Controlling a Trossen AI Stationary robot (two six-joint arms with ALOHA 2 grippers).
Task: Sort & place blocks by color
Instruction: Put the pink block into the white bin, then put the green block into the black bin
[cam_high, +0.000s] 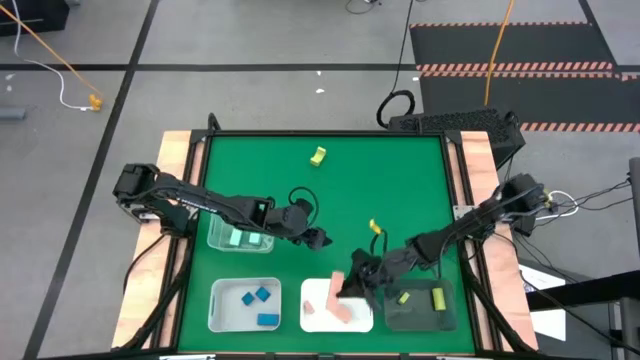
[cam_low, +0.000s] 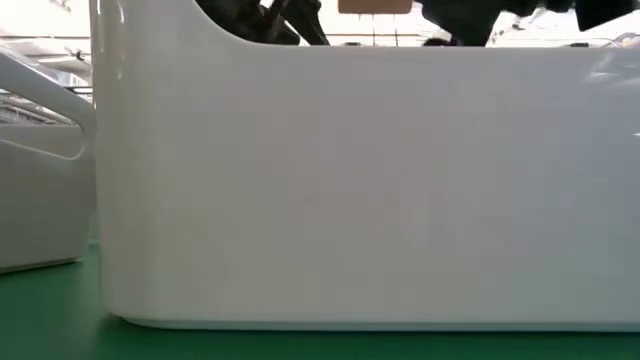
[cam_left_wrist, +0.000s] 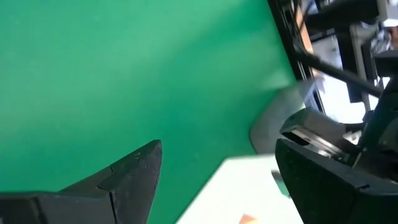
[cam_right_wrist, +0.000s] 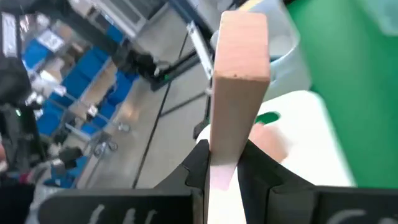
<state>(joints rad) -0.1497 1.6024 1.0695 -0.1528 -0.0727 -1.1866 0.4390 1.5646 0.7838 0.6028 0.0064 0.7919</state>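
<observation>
My right gripper (cam_high: 352, 282) is shut on a tan wood bar (cam_right_wrist: 239, 81) over the white tray (cam_high: 312, 322), which holds tan blocks (cam_high: 342, 312). My left gripper (cam_high: 320, 240) is open and empty above bare green table, right of the clear tray (cam_high: 216, 240) with mint blocks (cam_high: 238, 238). Blue blocks (cam_high: 262, 296) lie in another white tray (cam_high: 215, 310). Yellow-green blocks (cam_high: 437, 297) lie in the dark tray (cam_high: 452, 318). One more yellow-green block lies on the table, at the far (cam_high: 318, 155) side. My right gripper pinches the tan bar between its two fingers (cam_right_wrist: 198, 168) at the bar's near end (cam_right_wrist: 222, 163). The rest of the bar sticks out past the fingertips. The fingers come slanting down from the table's right side. The bar is lifted clear above the white tray.
Three of the four trays stand in the near half of the table, the clear one at mid-table. In the low view a white tray wall (cam_low: 360, 190) fills nearly the whole picture. The table's far half is open green surface (cam_high: 270, 170) apart from the one block. Wooden rails (cam_high: 172, 170) edge both sides.
</observation>
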